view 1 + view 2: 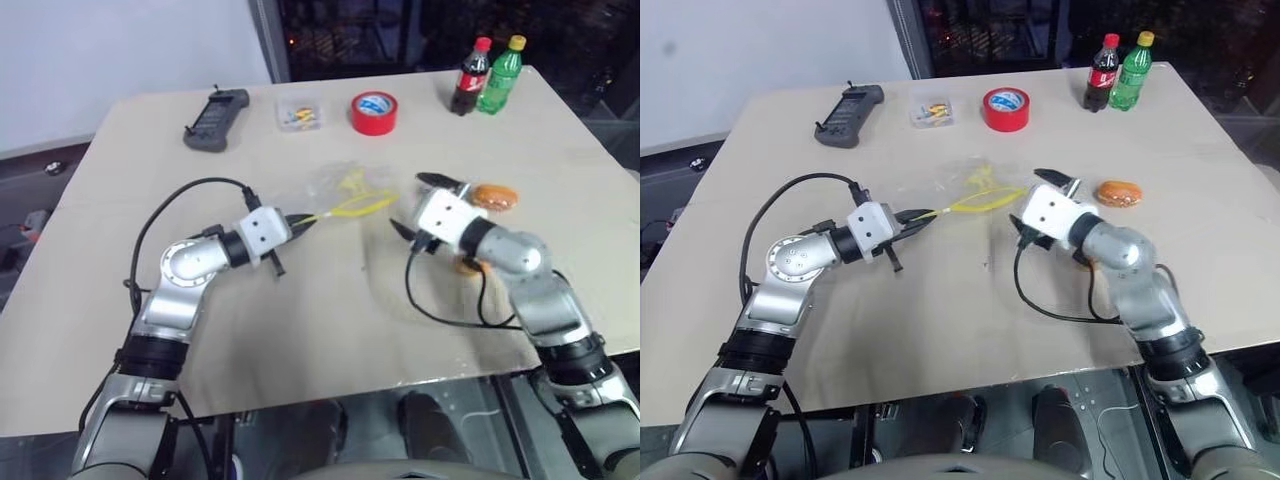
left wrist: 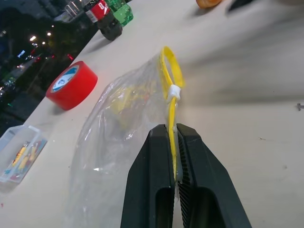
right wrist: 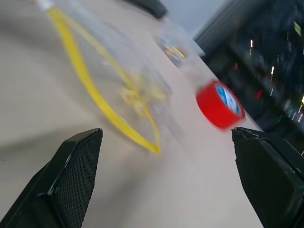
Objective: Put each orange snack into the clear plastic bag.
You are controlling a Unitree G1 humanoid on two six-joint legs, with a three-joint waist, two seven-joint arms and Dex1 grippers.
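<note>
table point(image 1: 300, 330) spread wide, left gripper point(image 1: 300, 222) clamped on the yellow seal strip of the clear plastic bag point(image 1: 340, 190), which lies mid-table. at its three o'clock, right gripper point(image 1: 418, 205) hovers, fingers spread wide, empty. one orange snack point(image 1: 494, 196) sits just beyond it; red tape roll point(image 1: 374, 112) at twelve o'clock.

Looks like a robot test lab: bare beige worktable point(image 1: 300, 340), black handheld controller point(image 1: 216, 119) far left, dark night window behind.
</note>
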